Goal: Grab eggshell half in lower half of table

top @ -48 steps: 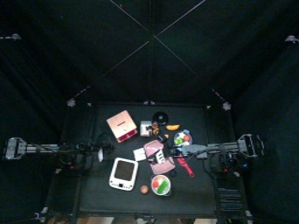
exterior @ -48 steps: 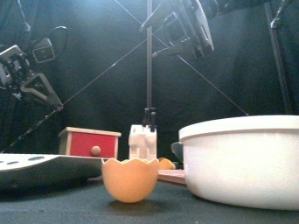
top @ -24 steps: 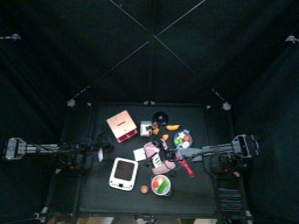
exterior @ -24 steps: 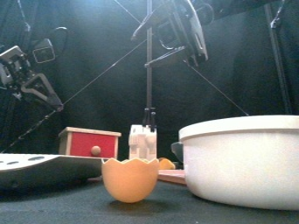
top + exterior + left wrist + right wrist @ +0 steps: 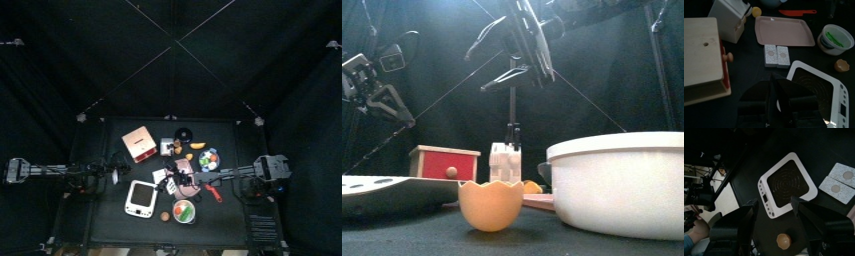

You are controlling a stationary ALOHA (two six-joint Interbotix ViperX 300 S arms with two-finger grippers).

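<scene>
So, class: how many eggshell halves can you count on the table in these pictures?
1. The eggshell half stands cup-up near the table's front edge, between the white cooktop and the round white dish. Another could be hidden behind the clutter.

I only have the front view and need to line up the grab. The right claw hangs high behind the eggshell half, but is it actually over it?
Observer: Not yet. From above, the right claw is nearer the table's middle than the eggshell half.
Operator: Is the shell at least lined up with the claw?
Observer: Roughly. In the right wrist view, the shell shows between the two wide-open jaws.
Operator: What's inside that white dish next to it?
Observer: The top view shows green and red contents inside the white dish, which sits close beside the shell.
</scene>
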